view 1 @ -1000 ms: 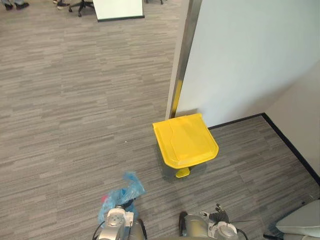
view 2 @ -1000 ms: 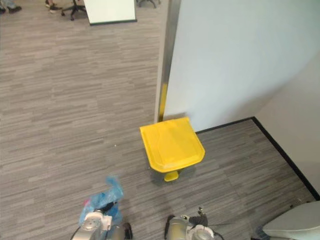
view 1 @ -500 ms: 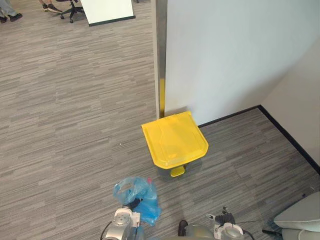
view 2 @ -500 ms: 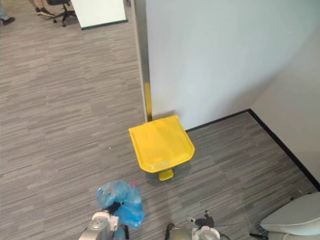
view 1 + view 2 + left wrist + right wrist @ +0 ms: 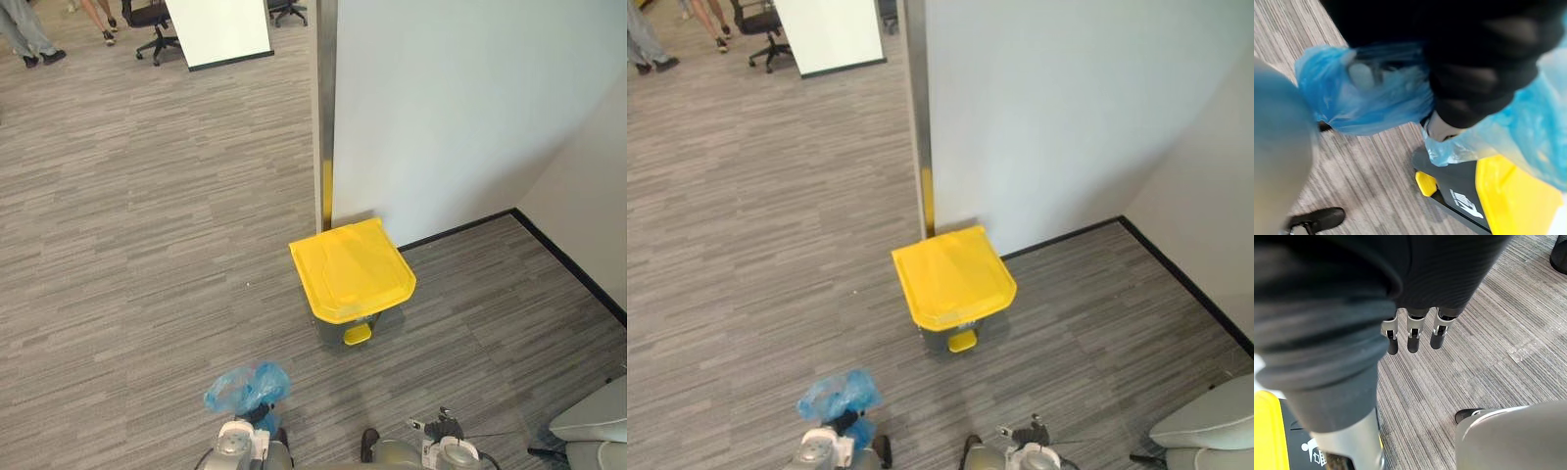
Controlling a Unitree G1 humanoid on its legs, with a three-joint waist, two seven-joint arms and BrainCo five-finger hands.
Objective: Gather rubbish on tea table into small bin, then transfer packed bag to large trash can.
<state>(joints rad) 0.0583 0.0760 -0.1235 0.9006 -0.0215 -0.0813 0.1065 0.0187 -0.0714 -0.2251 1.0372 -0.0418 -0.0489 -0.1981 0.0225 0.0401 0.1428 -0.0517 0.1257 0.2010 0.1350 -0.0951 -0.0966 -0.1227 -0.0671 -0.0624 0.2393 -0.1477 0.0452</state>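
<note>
A crinkled blue plastic bag (image 5: pixel 245 388) is bunched round the left hand (image 5: pixel 1474 73); its fingers are closed. The right hand (image 5: pixel 1413 333) is shown with fingers straight, released.

Thin blue plastic film on that bag (image 5: pixel 245 388), crinkled and half see-through; the bin (image 5: pixel 353 271) has a smooth yellow plastic lid with a soft sheen over a dark matt body. The floor (image 5: pixel 147 245) is matt grey with a streaked, carpet-like texture. The wall (image 5: pixel 460 108) is a smooth pale panel edged by a shiny metal post (image 5: pixel 326 98), and the right hand (image 5: pixel 1413 329) shows silver metal fingers, dark matt tips and a ribbed cloth cover.
</note>
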